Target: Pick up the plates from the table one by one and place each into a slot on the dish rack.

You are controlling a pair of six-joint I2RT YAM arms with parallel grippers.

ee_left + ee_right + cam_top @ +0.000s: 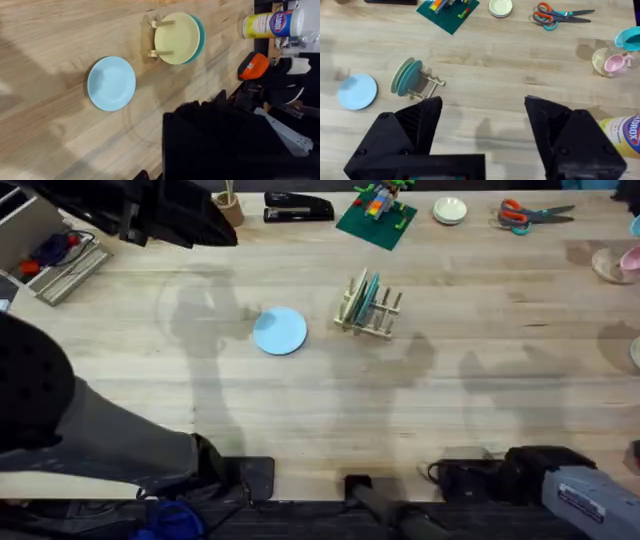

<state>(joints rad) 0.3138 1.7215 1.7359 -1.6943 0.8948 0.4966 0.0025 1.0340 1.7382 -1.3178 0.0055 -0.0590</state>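
The round light blue plate (pixel 280 330) lies flat on the wooden desk (pixel 470 410), at 9 o'clock from the small wooden dish rack (pixel 368 307). The right gripper (pixel 482 125) has its fingers wide open, holding nothing, far from the plate. I cannot tell about the left fingers.

We count three plates — one light blue plate (pixel 280 331) lying flat on the table (pixel 480 380), plus one cream plate (pixel 176 38) and one teal plate (pixel 199 35) standing in the single dish rack (pixel 368 305). Farther back we see one stapler (pixel 298 207), one pair of scissors (pixel 533 215) — and one small white dish (pixel 450 211).

Stapler (pixel 298 207), scissors (pixel 532 215), brick model (pixel 377 213)
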